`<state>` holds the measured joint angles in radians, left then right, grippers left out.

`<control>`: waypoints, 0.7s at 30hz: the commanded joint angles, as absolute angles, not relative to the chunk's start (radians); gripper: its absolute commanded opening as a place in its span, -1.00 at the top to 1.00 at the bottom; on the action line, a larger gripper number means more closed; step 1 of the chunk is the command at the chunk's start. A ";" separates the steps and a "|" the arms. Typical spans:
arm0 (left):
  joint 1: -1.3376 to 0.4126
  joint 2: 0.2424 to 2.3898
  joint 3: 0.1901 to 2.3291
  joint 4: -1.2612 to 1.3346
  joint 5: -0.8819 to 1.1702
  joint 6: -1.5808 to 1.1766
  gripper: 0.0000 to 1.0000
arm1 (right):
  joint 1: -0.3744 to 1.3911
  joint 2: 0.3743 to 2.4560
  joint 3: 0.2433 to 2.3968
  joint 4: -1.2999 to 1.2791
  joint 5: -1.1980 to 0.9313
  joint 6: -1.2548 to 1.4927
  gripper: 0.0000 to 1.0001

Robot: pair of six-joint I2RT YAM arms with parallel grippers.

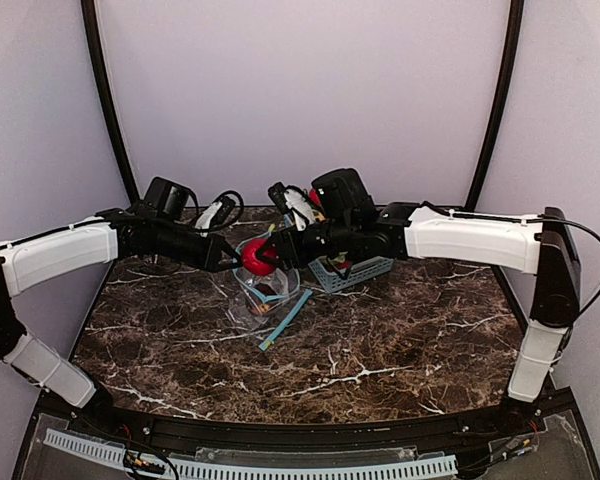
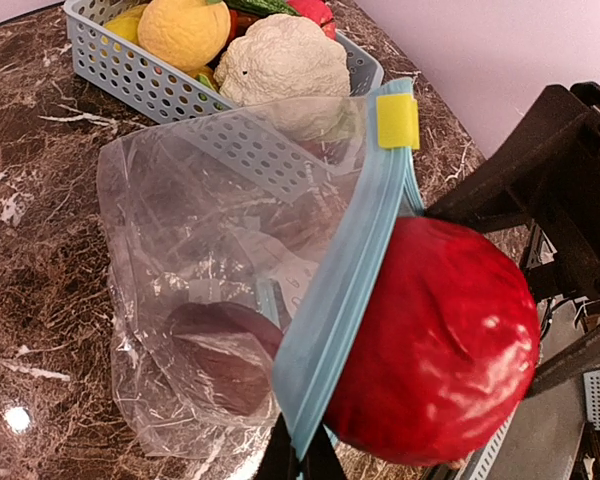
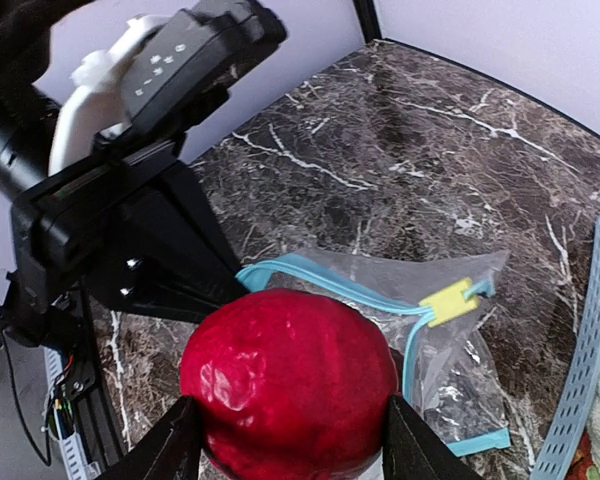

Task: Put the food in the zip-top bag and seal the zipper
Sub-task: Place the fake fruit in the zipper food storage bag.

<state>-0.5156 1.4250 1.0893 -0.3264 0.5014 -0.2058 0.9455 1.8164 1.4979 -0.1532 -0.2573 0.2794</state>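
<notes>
Right gripper (image 3: 290,445) grips a red apple (image 3: 285,375) at the bag (image 2: 200,240) mouth. The left gripper (image 2: 300,462) pinches its rim. Next, drop it inside.

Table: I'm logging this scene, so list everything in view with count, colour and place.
apple: one, red, at bag's mouth
bag: one, clear, blue zipper, yellow slider, beside basket
dark item: one, dark red, in bag
basket: one, light blue, on table
fruit: one, yellow-orange, in basket
cauliflower: one, white, in basket
other food: count unclear, red and green, in basket
table: one, dark marble, under everything
left tool: one, black, shut on bag's zipper
right tool: one, black, holding apple
</notes>
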 commanded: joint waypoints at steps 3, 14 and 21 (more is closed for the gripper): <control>-0.529 1.433 1.082 -0.325 0.528 -0.207 0.99 | 0.954 1.883 1.593 -0.249 -0.065 0.338 -0.13; -0.545 1.448 1.085 -0.328 0.529 -0.206 0.99 | 0.956 1.935 1.630 -0.302 0.067 0.388 -0.11; -0.554 1.455 1.085 -0.329 0.534 -0.206 0.99 | 0.966 1.973 1.656 -0.282 0.056 0.411 -0.10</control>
